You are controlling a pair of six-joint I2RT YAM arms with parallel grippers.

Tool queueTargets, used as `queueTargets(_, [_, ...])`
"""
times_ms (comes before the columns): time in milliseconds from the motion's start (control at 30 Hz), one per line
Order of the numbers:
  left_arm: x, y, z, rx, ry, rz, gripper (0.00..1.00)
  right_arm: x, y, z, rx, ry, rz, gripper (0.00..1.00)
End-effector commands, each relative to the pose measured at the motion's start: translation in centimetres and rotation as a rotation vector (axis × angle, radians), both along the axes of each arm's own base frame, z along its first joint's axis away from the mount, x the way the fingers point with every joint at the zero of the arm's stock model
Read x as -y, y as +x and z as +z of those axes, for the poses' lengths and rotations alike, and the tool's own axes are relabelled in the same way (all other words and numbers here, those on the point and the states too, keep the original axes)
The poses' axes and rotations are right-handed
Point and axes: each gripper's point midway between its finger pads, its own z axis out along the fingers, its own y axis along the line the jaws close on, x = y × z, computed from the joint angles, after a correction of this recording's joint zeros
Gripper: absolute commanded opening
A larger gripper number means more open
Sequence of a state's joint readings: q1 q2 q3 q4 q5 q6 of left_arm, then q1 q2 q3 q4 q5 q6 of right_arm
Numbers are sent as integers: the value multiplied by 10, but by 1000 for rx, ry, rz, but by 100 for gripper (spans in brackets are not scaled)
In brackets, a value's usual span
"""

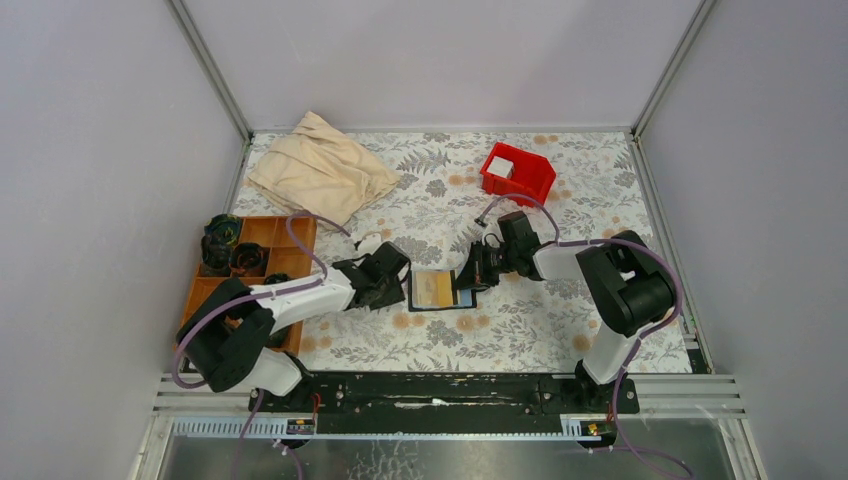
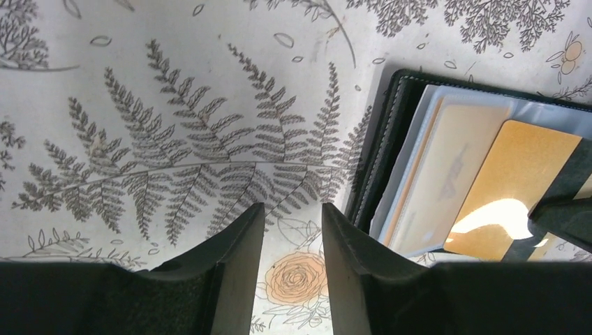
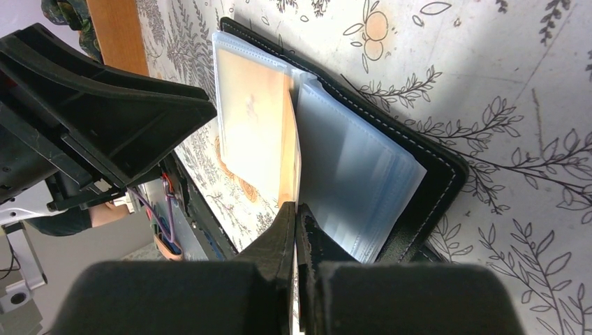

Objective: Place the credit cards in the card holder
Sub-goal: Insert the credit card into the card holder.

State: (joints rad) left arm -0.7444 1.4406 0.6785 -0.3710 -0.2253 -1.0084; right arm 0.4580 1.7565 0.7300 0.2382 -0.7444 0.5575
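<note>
Right claw (image 3: 296,209) on tan card (image 2: 520,167)

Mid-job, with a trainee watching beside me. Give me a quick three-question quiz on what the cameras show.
1. True or false: the card holder lies closed on the table.
2. Whose fingers pinch the tan card? A: the left gripper. B: the right gripper.
3. Fill in: in the top view, the red bin sits toward the table's far ____ corner.

Key: 1 false, it lies open, sleeves showing. 2 B; the other fingers are apart and hold nothing. 3 right.
</note>
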Motion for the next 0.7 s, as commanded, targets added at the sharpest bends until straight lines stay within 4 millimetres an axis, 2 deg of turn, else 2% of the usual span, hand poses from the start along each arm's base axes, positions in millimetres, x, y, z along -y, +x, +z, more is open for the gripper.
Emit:
queueTargets(0, [-21, -24, -37, -127, 128, -48, 43, 2, 1, -8, 6, -19, 15, 0])
queueTargets(200, [-22, -33, -54, -191, 146, -69, 42, 2, 0, -14, -4, -24, 18, 0])
queueTargets(667, [-23, -37, -61, -220, 159, -87, 40, 11, 12, -21, 47, -109, -11, 0])
